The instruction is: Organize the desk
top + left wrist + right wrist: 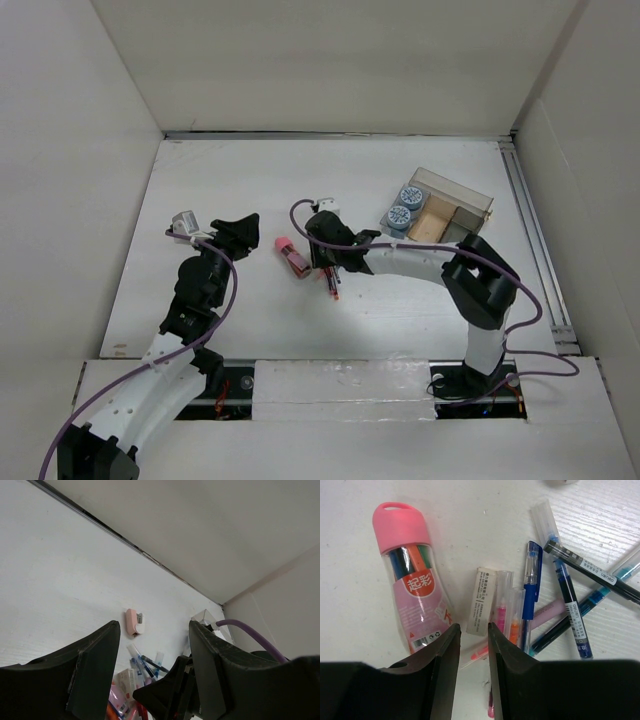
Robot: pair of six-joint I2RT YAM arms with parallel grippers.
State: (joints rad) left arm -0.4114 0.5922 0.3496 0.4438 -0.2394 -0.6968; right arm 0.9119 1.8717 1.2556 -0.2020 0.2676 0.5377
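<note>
Pen pile (560, 580) partly hidden behind right fingers (445, 680).

From above, the right arm (400, 262) covers most of the pens (331, 284). Close up, the right pincer (474, 629) hides the lower ends of the highlighters (500, 614), and the view's edge crops a teal pen (594, 598).

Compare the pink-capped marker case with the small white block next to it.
The marker case is clear with a pink cap and coloured markers showing inside; the white block is opaque with printed text. The case is much bigger and rounded, the block flat-sided. Both lie flat on the desk.
</note>
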